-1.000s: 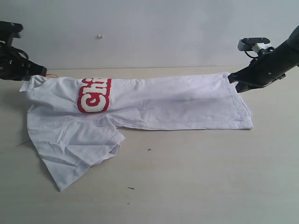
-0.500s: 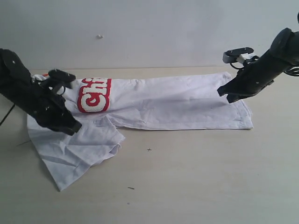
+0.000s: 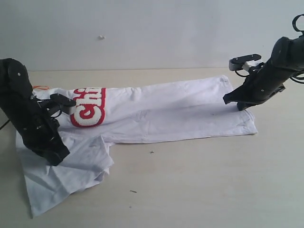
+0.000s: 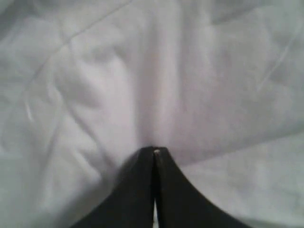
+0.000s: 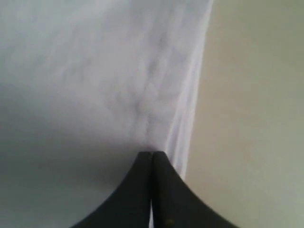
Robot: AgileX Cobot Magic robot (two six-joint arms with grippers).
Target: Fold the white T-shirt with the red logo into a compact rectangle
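The white T-shirt [image 3: 166, 111] lies lengthwise across the table, folded along its length, with a loose sleeve bunched at the front left. The red logo [image 3: 88, 107] shows only its first letters near the collar end, and an orange neck tag [image 3: 40, 87] peeks out behind it. My left gripper [image 3: 59, 159] is down on the sleeve part, jaws shut, and the cloth [image 4: 156, 95] puckers at its tip [image 4: 154, 151]. My right gripper [image 3: 231, 100] is shut at the hem end, its tip [image 5: 152, 154] against the fabric [image 5: 95, 71] right beside the hem edge.
The pale wooden table [image 3: 199, 185] stretches in front of the shirt, with small dark specks [image 3: 151, 152] on it. A grey wall [image 3: 156, 33] stands just behind the shirt. Bare tabletop [image 5: 251, 118] lies right beside the hem.
Both arms came from the shirt's far edge down onto it. In the last half second the collar end and sleeve slid toward the front left with the left gripper; the hem shifted slightly.
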